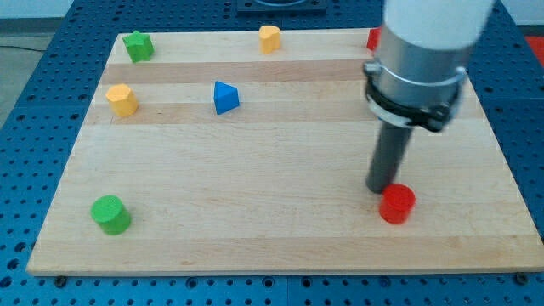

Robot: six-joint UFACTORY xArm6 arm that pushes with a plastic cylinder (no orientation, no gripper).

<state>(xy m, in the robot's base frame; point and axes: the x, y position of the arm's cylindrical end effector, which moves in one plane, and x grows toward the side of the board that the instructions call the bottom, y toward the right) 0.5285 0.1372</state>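
My tip [380, 189] rests on the wooden board [272, 221] at the view's lower right. It stands right at the upper left side of a red cylinder [397, 204], touching it or nearly so. Another red block [373, 38] peeks out at the view's top, mostly hidden behind the arm's grey body. A blue triangular block [225, 98] sits well off toward the view's upper left of the tip.
A green star-like block [138, 46] sits at the top left corner. An orange block [269, 38] is at the top middle, a yellow-orange block [122, 99] at the left, and a green cylinder [110, 214] at the bottom left. Blue perforated table surrounds the board.
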